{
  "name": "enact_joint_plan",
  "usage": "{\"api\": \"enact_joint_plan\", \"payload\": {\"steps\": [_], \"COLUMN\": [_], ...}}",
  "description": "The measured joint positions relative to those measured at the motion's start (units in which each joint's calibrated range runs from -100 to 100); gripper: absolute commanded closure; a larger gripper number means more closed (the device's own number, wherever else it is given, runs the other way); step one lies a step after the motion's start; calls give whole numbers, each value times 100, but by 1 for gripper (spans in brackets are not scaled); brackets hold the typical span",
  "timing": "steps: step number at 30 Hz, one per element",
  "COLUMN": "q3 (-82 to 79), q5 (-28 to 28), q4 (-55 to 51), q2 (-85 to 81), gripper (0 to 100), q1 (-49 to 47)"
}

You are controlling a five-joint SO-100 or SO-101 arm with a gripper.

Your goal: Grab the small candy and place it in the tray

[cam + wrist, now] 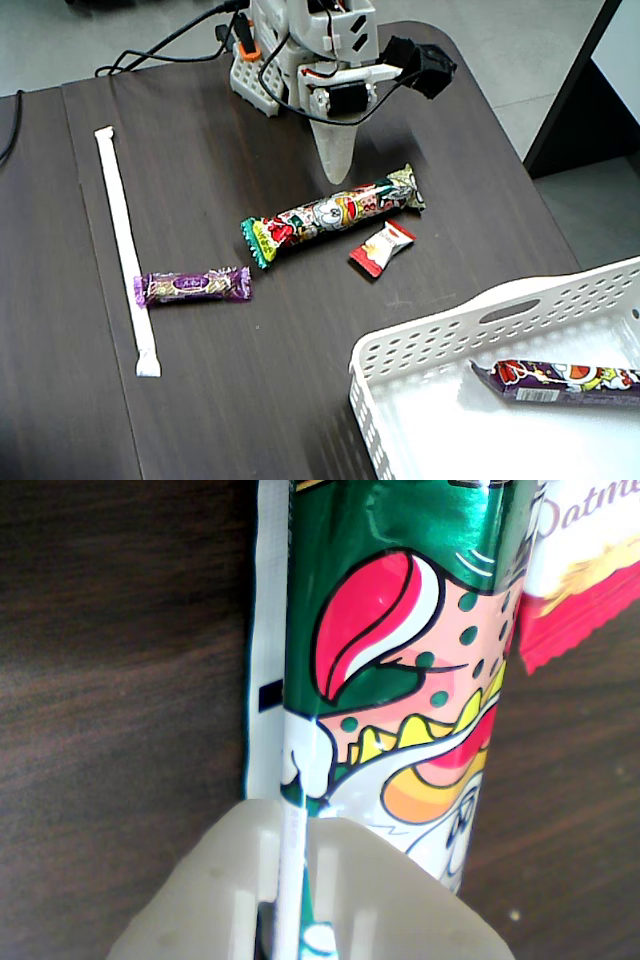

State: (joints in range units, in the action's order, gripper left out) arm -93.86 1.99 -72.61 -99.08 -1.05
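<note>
Red-and-white small candy, long axis diagonal, just beside cartoon-printed stick.

A long cartoon-printed snack stick in glossy green, red, pink and yellow wrapping ran from the top of the wrist view down to the bottom, lying on a dark brown wood-grain table. A white seam strip edged the stick's left side. A small red-and-white candy wrapper with a crimped zigzag edge showed at the stick's upper right, touching or just overlapping its side. Below the stick's lower end, one pale translucent plastic gripper finger covered it; the jaws gripped nothing.
</note>
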Motion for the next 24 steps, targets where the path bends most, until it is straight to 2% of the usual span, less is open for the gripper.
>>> {"api": "enact_joint_plan", "payload": {"steps": [24], "q3": [0], "q5": [0], "q4": [34], "q2": [0], "gripper": [99], "q1": [0]}}
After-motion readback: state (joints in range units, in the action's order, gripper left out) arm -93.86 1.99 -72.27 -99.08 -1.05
